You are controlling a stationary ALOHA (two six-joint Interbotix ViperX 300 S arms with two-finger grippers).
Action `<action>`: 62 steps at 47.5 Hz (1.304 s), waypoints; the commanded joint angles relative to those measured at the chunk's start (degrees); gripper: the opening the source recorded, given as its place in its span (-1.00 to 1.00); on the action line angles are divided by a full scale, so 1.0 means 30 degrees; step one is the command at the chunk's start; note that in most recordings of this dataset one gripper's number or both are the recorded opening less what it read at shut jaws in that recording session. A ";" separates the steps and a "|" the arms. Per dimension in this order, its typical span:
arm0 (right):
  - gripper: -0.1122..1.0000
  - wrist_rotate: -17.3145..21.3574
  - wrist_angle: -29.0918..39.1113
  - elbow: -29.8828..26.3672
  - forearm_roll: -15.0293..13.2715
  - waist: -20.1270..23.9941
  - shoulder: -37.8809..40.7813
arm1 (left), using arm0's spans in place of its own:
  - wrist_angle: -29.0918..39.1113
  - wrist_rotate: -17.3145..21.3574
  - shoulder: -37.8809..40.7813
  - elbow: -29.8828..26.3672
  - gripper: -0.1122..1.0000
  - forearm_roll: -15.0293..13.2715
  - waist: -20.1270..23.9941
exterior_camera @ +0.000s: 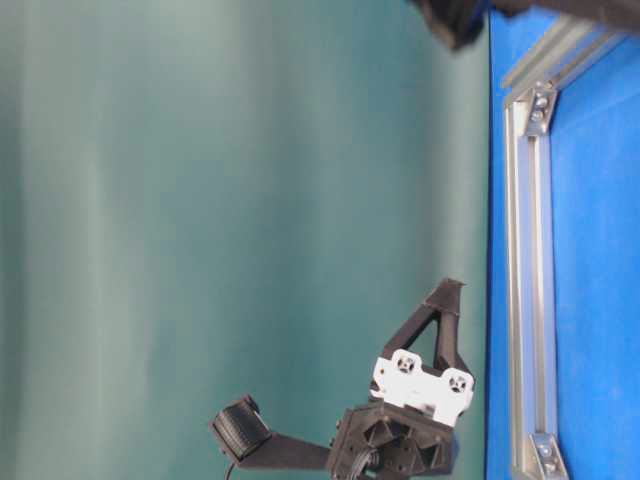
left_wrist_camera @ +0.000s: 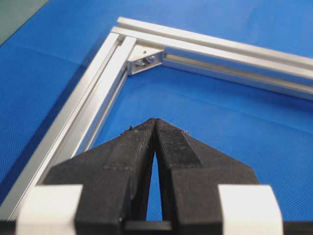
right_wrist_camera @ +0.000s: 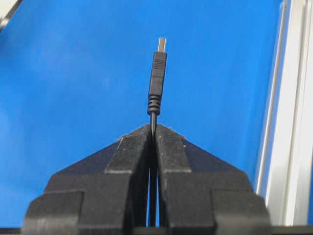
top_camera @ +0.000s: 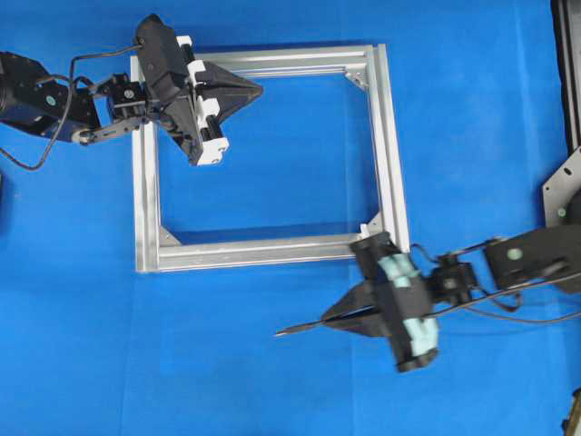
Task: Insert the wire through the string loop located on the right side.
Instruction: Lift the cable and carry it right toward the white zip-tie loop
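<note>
The wire's dark plug tip [top_camera: 292, 329] sticks out to the left of my right gripper [top_camera: 329, 318], which is shut on the thin black wire [right_wrist_camera: 153, 120] just behind the plug [right_wrist_camera: 157, 73]. This gripper hovers over the blue mat just outside the front rail of the silver frame [top_camera: 272, 252], near its front right corner. A tiny white bit on the inside of the right rail looks like the string loop [top_camera: 371, 222]. My left gripper [top_camera: 259, 89] is shut on nothing above the frame's back left part; its tips [left_wrist_camera: 155, 120] point toward a corner bracket [left_wrist_camera: 145, 57].
The square aluminium frame [left_wrist_camera: 73, 127] lies flat on the blue mat, and its rail [right_wrist_camera: 296, 122] runs right beside the right gripper. In the table-level view the left gripper [exterior_camera: 446, 292] hangs above the frame [exterior_camera: 530, 300]. Black hardware [top_camera: 565, 195] stands at the right edge.
</note>
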 commanded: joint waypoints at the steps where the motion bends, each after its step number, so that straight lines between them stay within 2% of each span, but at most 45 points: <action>1: -0.86 0.0029 -0.0176 0.0879 0.0000 0.0146 -0.1436 | -0.0117 0.0000 -0.0586 -0.0146 -0.80 0.0029 0.0000; 13: -0.86 0.0059 0.0029 0.4160 0.0029 0.0176 -0.4746 | -0.0088 -0.0029 -0.0586 -0.0146 -0.80 0.0029 0.0029; 26: -0.86 0.0059 0.2285 0.6563 0.0029 0.0176 -0.8496 | -0.0088 -0.0029 -0.0586 -0.0146 -0.80 0.0059 0.0000; 34: -0.86 0.0059 0.2783 0.7236 0.0029 0.0176 -0.9463 | -0.0117 -0.0029 -0.0586 -0.0146 -0.80 0.0059 0.0000; 52: -0.86 0.0029 0.2607 0.7412 0.0029 0.0146 -0.9346 | -0.0117 0.0000 -0.0586 -0.0176 -0.80 0.0059 0.0029; 62: -0.86 -0.0059 0.2520 0.7500 -0.0029 -0.0586 -0.9346 | -0.0117 0.0000 -0.0586 -0.0176 -0.80 0.0088 0.0029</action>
